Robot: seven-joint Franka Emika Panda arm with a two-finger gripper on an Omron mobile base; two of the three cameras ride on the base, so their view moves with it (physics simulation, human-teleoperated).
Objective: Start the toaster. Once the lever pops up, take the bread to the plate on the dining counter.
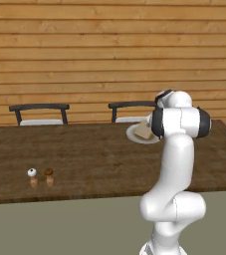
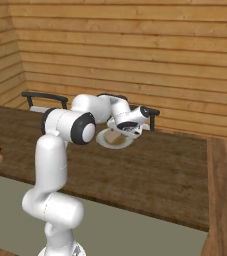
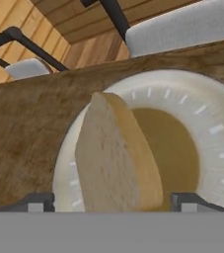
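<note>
The white arm's two-finger gripper (image 3: pixel 112 201) has its jaws open around the flat pale tan slice of bread (image 3: pixel 116 158), one dark finger tip (image 3: pixel 34 202) at each side of the slice in the hand view. The slice stands on edge between them, its pale cut face toward the camera, on the round shallow white-grey plate (image 3: pixel 202 123).

From the left base view the bread (image 1: pixel 144 131) shows just left of the arm's upper joint, above the plate's rim (image 1: pixel 132 134). From the right base view the gripper (image 2: pixel 126 131) hangs low over the plate (image 2: pixel 105 141).

The plate sits on the long dark-brown wood-grain tabletop (image 1: pixel 94 154) of the dining counter, toward its far edge. Nearer the left end stand two small wooden shakers (image 1: pixel 41 177). Beyond the tabletop stand dark-framed chairs with pale seats (image 1: pixel 39 113), before a wooden plank wall.

Judging by this, the toasting and the carry are done. What is left is drawing clear.
</note>
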